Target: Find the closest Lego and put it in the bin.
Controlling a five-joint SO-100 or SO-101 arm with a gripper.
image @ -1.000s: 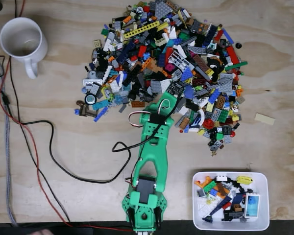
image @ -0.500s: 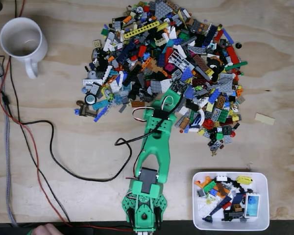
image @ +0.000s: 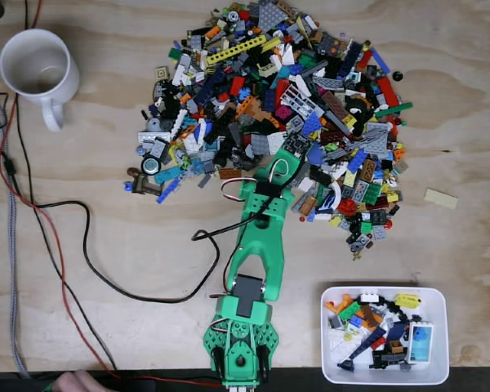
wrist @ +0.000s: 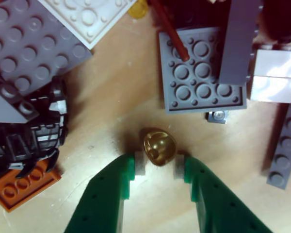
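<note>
Wrist view has the tool [wrist: 156, 165] down on the tabletop [wrist: 121, 97], fingers apart. A small gold round Lego piece [wrist: 159, 146] sits right at its tips, grey plate [wrist: 203, 73] just beyond

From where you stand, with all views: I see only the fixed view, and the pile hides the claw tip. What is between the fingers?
Observer: In the wrist view, a small gold round piece sits at the tips of the claw.
Operator: Is it gripped?
Observer: The pads flank its lower half; whether they touch it, I cannot tell.
Operator: What lies just ahead?
Observer: A grey studded plate, apart from the gold piece, with bare wood between.
</note>
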